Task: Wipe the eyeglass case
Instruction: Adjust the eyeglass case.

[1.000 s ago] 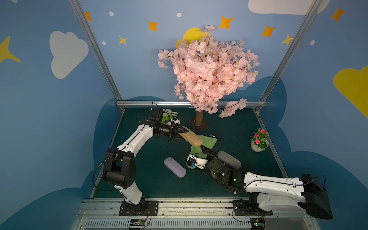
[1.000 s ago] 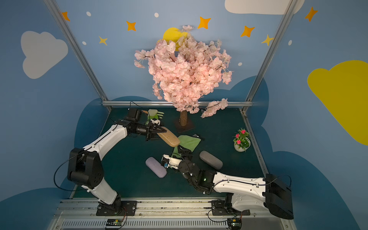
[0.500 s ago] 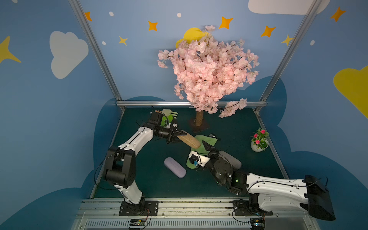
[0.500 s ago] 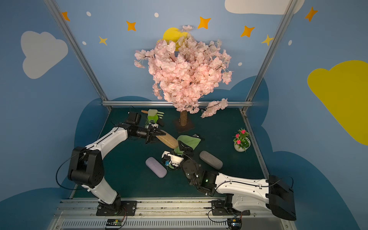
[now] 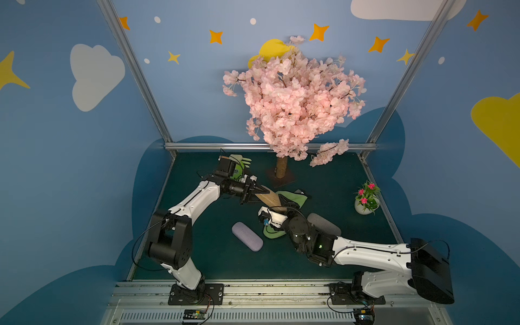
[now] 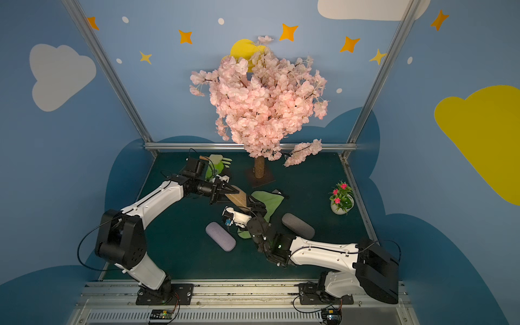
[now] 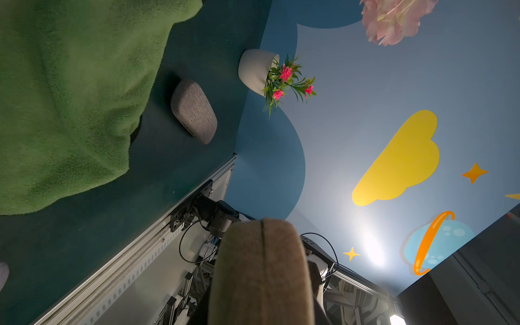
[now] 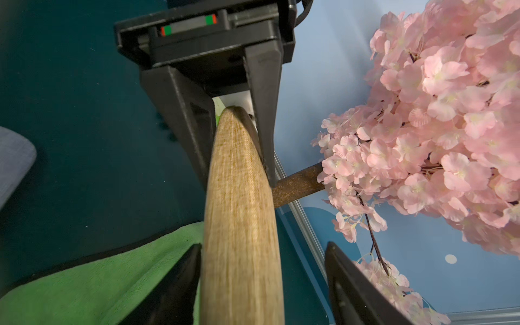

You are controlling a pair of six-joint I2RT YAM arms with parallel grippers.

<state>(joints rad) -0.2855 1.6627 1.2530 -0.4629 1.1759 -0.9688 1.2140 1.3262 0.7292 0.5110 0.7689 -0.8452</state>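
Tan fabric eyeglass case [image 5: 269,197], one of three cases. My left hand [image 5: 257,192] is clenched on one end and holds it off the tabletop [image 5: 225,261]. My right hand [image 8: 263,246] straddles the other end, released: one finger [image 8: 181,281] is just beside the case, with a gap at the other. The lavender case [image 5: 247,235] and grey case [image 5: 323,223] lie flat.

One green cloth [image 5: 292,197], partly hidden under my right arm. One blossom tree [image 5: 295,101], one flower pot [image 5: 365,201]. One green glove [image 5: 242,161], half hidden behind my left wrist. In both top views my right hand covers the tan case's end.
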